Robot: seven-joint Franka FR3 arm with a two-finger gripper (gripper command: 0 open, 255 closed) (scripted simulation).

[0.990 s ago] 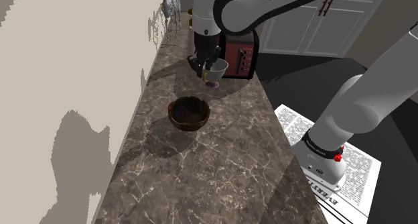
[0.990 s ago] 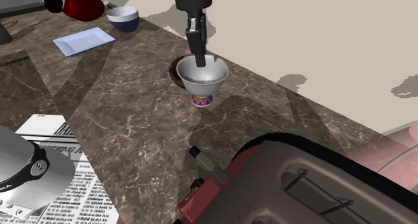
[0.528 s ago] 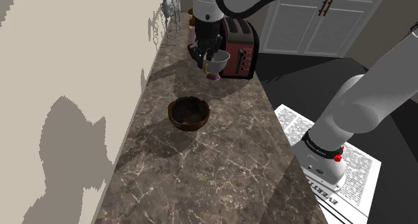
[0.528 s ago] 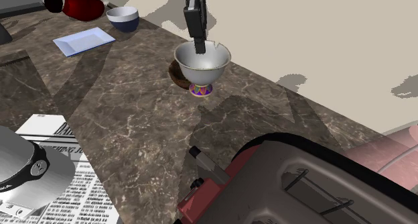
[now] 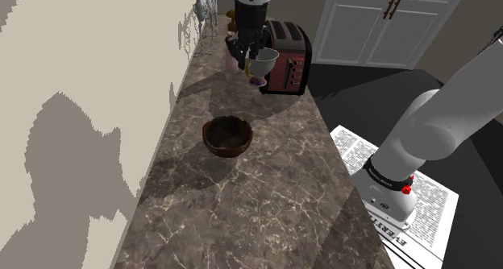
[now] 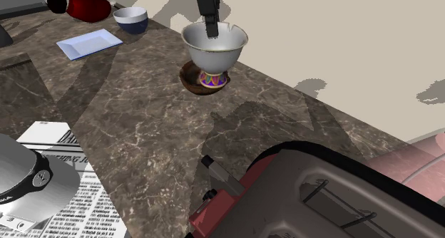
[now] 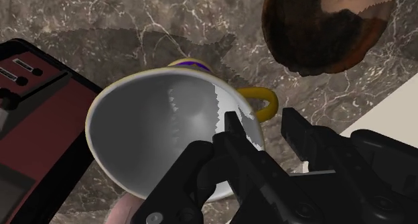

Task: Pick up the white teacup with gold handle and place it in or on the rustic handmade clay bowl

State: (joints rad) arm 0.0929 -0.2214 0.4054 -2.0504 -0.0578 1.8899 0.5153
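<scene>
Right, the gripper (image 7: 262, 122) is pinching the teacup (image 5: 263, 64) by its rim wall, one finger inside and one outside next to the gold handle. The cup hangs off the counter (image 5: 242, 203) at upper centre of the shoulder view, just in front of the red toaster (image 5: 288, 58). The brown clay bowl (image 5: 227, 136) sits mid-frame, below and left of the cup, w/ bare stone between them.

Risks, imo:
- The grip is on one thin wall, off-centre, so a quick swing could make the cup pivot or slip out.
- The toaster is v. close on the cup's right; any drift that way clips it.
- Drop too soon and the cup's painted foot hits the bowl's near rim and shoves the bowl.
- The cup looks nearly as wide as the bowl, so it may sit tilted and roll out when let go.

Room: the wall (image 5: 64, 82) bounds the counter at frame left, and the drop-off edge runs down the right. The lower half of the counter is open. Travel down-left, away from the toaster.
</scene>
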